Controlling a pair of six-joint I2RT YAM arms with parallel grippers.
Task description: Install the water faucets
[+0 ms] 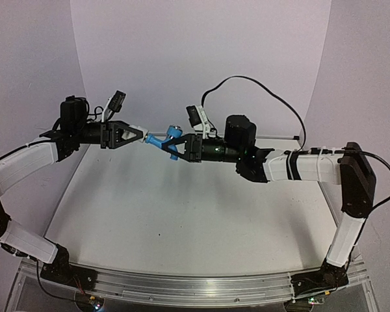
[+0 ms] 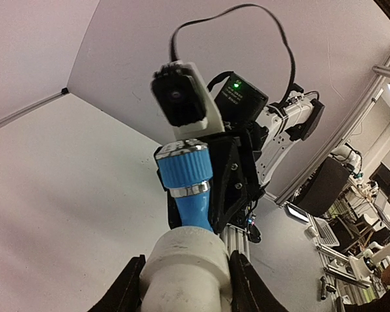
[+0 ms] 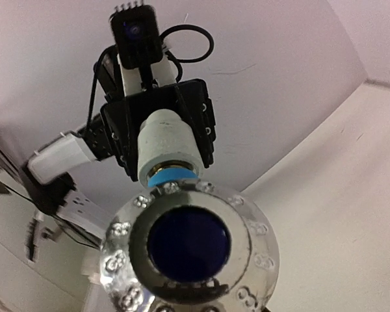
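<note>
Along the near edge of the table [image 1: 182, 221] ran a brushed aluminium rail [image 1: 182, 288] carrying both arm bases. From there the flat, matte white top stretched away to its far edge. Both arms reached inward high over the far half of the table, with open air beneath them and room on either side out to the left and right edges. The left gripper [image 1: 145, 134], black and wedge-shaped, had its jaws closed to a narrow gap around the white fitting [image 2: 185, 266], a stubby, dull plastic cylinder. The right gripper [image 1: 180, 148] was closed likewise on the light-blue tap body [image 1: 166, 141], which was smooth plastic with a ribbed collar and bright chrome bands. Tap and fitting met end to end in mid-air between the two grippers, touching, clear of the table. Behind them a black cable [image 1: 260, 91] looped up against the plain lilac backdrop [image 1: 201, 45].
</note>
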